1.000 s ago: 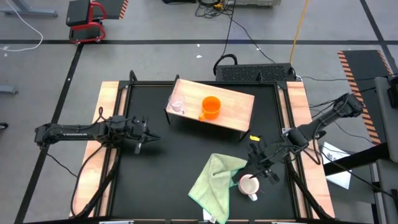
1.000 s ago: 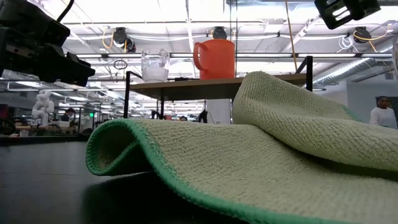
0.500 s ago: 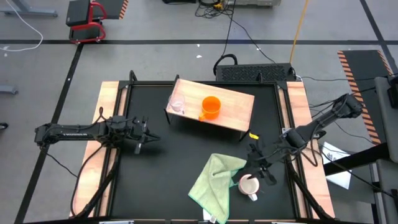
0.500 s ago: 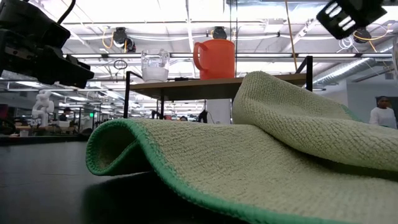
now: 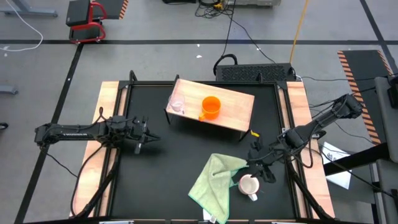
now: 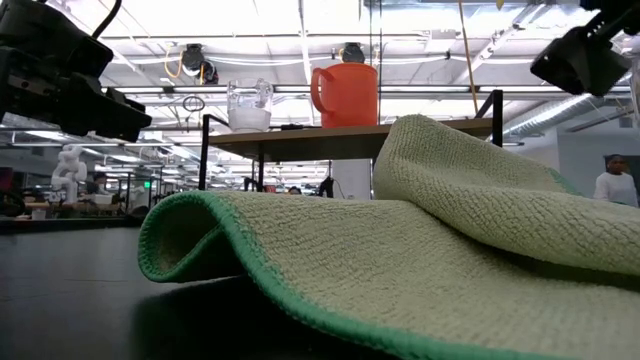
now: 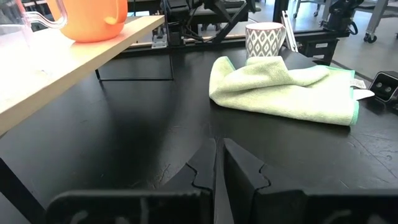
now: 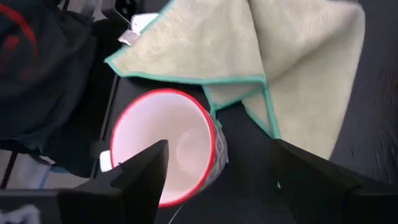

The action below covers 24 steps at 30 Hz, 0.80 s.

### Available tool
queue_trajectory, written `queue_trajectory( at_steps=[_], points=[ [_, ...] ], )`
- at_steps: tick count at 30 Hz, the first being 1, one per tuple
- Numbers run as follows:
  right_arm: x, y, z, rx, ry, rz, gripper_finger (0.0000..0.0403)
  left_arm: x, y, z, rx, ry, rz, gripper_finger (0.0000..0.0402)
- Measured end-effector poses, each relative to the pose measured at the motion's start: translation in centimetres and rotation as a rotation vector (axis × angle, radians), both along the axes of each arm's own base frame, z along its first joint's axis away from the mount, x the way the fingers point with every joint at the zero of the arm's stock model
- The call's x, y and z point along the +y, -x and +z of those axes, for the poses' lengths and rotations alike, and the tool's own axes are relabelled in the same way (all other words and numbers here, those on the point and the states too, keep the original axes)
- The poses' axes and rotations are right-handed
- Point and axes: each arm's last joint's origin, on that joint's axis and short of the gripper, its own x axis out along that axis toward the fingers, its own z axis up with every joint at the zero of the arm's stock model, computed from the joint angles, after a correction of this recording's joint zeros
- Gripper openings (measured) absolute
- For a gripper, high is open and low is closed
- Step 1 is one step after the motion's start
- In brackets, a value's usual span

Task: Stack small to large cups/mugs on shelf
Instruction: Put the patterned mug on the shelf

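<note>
Down near the counter's front right corner, the right gripper (image 5: 258, 167) hovers just above the white mug (image 5: 249, 185), its fingers spread apart on either side of the mug's rim (image 8: 163, 149). The mug stands upright beside the light green cloth (image 5: 214, 179). On the shelf (image 5: 236, 109) near the counter's back edge stand the orange mug (image 5: 211, 107) and the clear glass cup (image 5: 177, 104). At the counter's left edge, the left gripper (image 5: 144, 136) waits, fingers together.

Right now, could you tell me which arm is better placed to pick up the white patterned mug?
The right: its open right gripper hovers just above the white patterned mug; the left gripper waits across the table.
</note>
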Motion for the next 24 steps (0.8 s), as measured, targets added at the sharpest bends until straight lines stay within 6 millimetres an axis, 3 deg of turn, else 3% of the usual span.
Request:
queue_trajectory(
  at_steps=[9, 24],
  points=[
    [0.0, 0.2, -0.1, 0.075, -0.068, -0.055, 0.0279, 0.0, 0.0, 0.0, -0.002, -0.011, -0.002, 0.0031],
    [0.6, -0.8, -1.9, 0.15, -0.018, -0.04, 0.0279, 0.0, 0.0, 0.0, -0.001, -0.013, -0.002, 0.0031]
  ],
)
